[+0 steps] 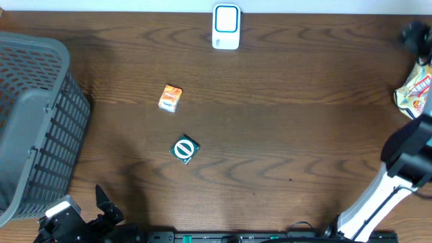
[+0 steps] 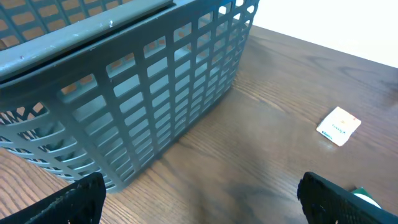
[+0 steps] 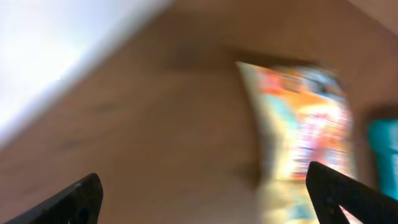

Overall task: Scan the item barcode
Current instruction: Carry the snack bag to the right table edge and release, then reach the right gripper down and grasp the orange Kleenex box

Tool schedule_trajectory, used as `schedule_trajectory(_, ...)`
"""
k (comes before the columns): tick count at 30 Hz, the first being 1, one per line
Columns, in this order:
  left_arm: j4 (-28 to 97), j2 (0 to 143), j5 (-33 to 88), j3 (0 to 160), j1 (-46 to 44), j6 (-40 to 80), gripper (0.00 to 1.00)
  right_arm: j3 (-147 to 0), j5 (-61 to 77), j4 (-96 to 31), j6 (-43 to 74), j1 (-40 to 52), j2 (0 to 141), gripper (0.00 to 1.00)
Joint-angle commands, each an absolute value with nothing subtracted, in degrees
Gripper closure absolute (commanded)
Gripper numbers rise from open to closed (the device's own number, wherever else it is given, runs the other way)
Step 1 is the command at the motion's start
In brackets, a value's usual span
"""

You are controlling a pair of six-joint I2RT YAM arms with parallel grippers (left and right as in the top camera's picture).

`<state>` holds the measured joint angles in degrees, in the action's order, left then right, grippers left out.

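The left tool [image 2: 199, 202] sits open and empty at the near left corner, the right tool [image 3: 205, 193] hangs open by the snack bag [image 1: 413, 91] at the right edge, and I think it should pinch one side gently and show the stripes to the far-edge scanner [image 1: 226, 27].

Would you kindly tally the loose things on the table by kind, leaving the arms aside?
Grey plastic lattice basket: 1
White scanner with blue face: 1
Packaged items: 4 (orange-and-white packet, green-and-white round-label pack, colourful snack bag, teal pack)
Total: 6
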<state>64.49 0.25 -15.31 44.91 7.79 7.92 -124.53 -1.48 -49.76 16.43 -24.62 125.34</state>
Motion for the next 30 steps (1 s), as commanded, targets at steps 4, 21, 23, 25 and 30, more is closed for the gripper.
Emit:
schedule_trajectory(4,64.5,0.2,-15.4,45.0,8.0,8.3,0.02,-126.6,13.3,-52.1,18.4,-10.0,118.4,0.01)
schedule_trajectory(21,64.5,0.2,-15.4,44.9,8.0,8.3,0.02,-124.4,21.0,-55.2,2.9,25.3,125.8,0.01)
schedule_trajectory(23,64.5,0.2,-15.4,45.0,8.0,8.3,0.02,-124.4,28.5,-54.8,-6.2,27.3,128.1,0.01)
schedule_trajectory(25,64.5,0.2,-15.4,44.9,8.0,8.3,0.02,-124.4,33.9,-54.4,-13.1,28.5,130.5,0.01)
schedule_trajectory(30,64.5,0.2,-15.4,45.0,8.0,8.3,0.02,-124.4,39.6,-52.0,-19.3,30.1,135.6,0.01)
